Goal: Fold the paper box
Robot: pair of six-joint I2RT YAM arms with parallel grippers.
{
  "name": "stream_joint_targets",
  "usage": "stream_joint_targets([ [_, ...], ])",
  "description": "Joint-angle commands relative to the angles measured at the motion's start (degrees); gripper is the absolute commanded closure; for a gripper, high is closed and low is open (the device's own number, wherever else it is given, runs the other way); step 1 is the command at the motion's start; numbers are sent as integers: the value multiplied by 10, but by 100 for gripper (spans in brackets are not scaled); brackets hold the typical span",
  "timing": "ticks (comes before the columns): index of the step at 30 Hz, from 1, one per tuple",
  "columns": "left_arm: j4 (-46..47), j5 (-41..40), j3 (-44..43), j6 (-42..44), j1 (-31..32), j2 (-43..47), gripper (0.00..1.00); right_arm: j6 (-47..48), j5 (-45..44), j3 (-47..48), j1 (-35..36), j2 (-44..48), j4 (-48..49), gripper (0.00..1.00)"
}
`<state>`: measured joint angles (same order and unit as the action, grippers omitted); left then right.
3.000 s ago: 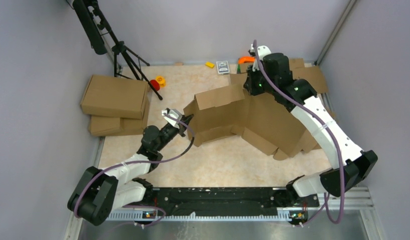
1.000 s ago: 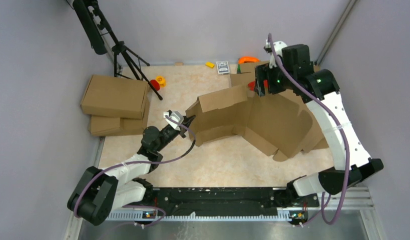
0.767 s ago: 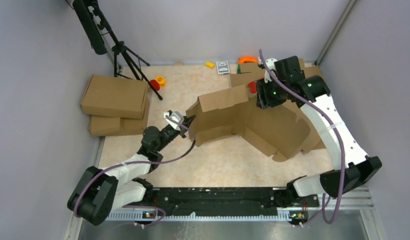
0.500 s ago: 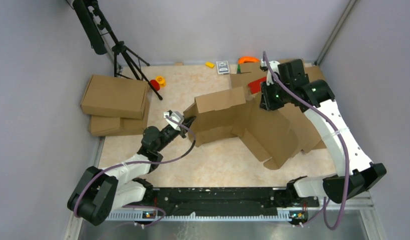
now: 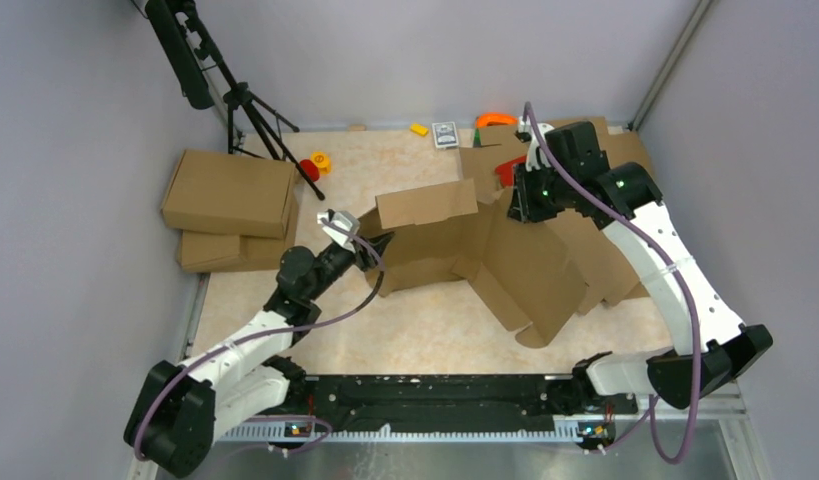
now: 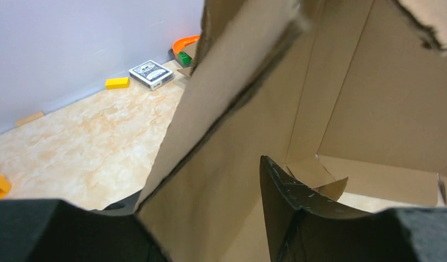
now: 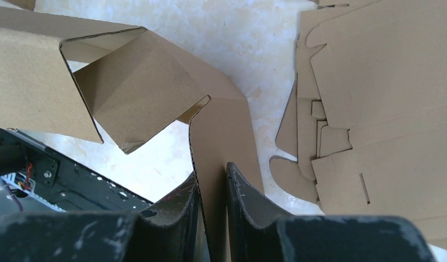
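The paper box (image 5: 455,235) is a partly folded brown cardboard blank standing mid-table, with walls raised at its left end and a wide panel sloping down to the right. My left gripper (image 5: 371,243) is at the box's left end. In the left wrist view its jaws (image 6: 199,185) stand open around an upright cardboard wall (image 6: 226,125), with a gap beside the right finger (image 6: 286,202). My right gripper (image 5: 525,205) is shut on the top edge of the box's right panel (image 7: 221,125). Both fingers (image 7: 183,202) press on that panel.
A heap of flat cut cardboard sheets (image 5: 625,155) lies at the back right under the right arm. Two folded boxes (image 5: 230,192) are stacked at the left. A tripod (image 5: 240,100), red and yellow toys (image 5: 313,165), a card deck (image 5: 445,134) and an orange piece (image 5: 493,120) sit along the back.
My right gripper came down and shut on the box's right panel, then drew it nearer and leftward. My left jaws went from shut to open, and the box's left end shifted left.
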<state>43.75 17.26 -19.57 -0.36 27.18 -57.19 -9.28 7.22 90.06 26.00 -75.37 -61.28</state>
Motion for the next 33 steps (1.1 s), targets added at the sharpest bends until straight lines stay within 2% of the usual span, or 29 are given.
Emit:
stream_joint_targets([
  [1,-62,-51,-26,-45,4,43,48,-46,-26,18,10,3,25,82],
  [5,-95,-68,-30,-48,4,63,47,-53,-28,20,15,3,26,84],
  [7,-108,-69,-40,-41,5,62,67,-55,-29,19,19,3,27,84],
  [10,-127,-57,-62,-45,4,54,91,-61,-33,19,24,3,26,84],
  [13,-145,-50,-85,-64,5,39,100,-81,-36,23,32,3,30,85],
  [19,-166,-130,-114,-134,18,11,99,-141,-33,15,83,7,74,87],
  [24,-170,-215,-135,-143,36,-10,97,-158,-45,22,126,0,87,88],
  [29,-176,-254,-159,-158,36,-26,96,-162,-53,23,130,6,89,89],
  [33,-198,-287,-194,-203,35,-42,96,-158,-87,22,130,16,98,88],
])
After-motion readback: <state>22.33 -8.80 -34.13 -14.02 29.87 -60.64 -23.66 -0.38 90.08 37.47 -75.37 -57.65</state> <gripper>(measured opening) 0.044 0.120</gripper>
